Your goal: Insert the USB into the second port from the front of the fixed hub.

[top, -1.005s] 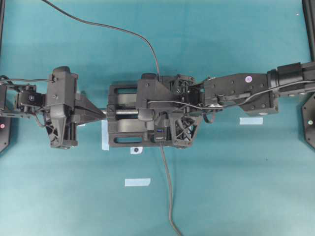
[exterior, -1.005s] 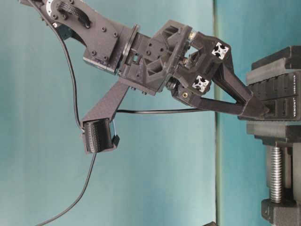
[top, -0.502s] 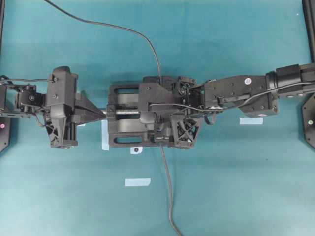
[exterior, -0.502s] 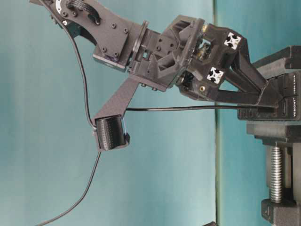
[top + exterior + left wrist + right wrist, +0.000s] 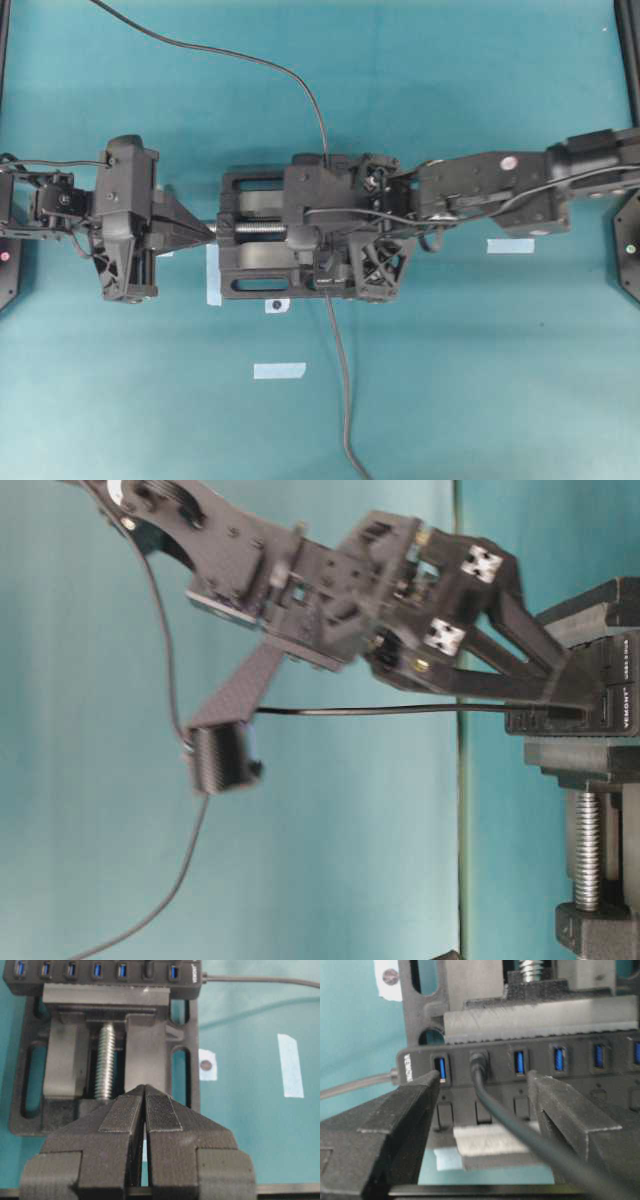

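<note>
The fixed hub (image 5: 580, 1062) is a black bar clamped in the vise, its row of blue ports facing me. The USB (image 5: 479, 1060), a black plug on a dark cable (image 5: 380, 710), sits in the second port from the labelled end. The same plug shows in the left wrist view (image 5: 148, 969) on the hub (image 5: 100, 982). My right gripper (image 5: 485, 1076) is open, with one finger on each side of the plug and touching nothing. It hovers over the vise (image 5: 328, 262), fingertips by the hub (image 5: 565, 690). My left gripper (image 5: 145, 1088) is shut and empty, at the vise's screw end (image 5: 205, 230).
The black screw vise (image 5: 250, 285) holds the hub mid-table. The hub's own grey cable (image 5: 342, 390) runs toward the front edge. Pale tape strips (image 5: 279, 370) (image 5: 510, 245) and a dotted sticker (image 5: 277, 305) lie on the teal mat.
My right gripper has gone from shut on the plug to open, leaving the plug in the port. The right arm has barely moved. The left arm has not moved.
</note>
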`<control>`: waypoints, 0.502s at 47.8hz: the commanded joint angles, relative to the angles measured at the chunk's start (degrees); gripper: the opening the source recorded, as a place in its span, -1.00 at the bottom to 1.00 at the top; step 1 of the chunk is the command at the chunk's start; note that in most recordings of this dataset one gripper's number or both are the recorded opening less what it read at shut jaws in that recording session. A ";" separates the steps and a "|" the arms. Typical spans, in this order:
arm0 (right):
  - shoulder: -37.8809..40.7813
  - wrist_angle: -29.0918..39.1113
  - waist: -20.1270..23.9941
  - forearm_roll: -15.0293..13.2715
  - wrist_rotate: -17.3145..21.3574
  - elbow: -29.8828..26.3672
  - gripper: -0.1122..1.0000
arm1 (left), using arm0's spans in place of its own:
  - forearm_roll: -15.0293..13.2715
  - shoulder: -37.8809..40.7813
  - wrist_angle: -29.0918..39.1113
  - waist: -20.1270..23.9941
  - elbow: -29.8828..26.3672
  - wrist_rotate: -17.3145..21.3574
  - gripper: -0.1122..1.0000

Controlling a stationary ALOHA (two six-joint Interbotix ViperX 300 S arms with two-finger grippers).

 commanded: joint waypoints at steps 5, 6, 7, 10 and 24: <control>-5.19 -0.70 -0.09 -0.09 0.18 1.05 0.65 | 0.09 -0.35 -0.53 -0.09 -0.97 -0.09 -0.80; -5.54 -0.70 -0.09 -0.09 0.18 1.32 0.65 | 0.09 -0.35 -0.53 -0.09 -0.97 -0.09 -0.80; -5.89 -0.70 -0.09 -0.09 0.18 1.67 0.65 | 0.09 -0.26 -0.53 -0.09 -0.97 -0.09 -0.80; -7.12 -0.79 -0.09 -0.09 0.18 2.46 0.65 | 0.09 -0.35 -0.53 -0.09 -0.97 -0.09 -0.80; -13.80 -7.82 -0.35 -0.09 1.67 8.17 0.65 | 0.09 -0.35 -0.79 -0.09 -0.97 -0.09 -0.80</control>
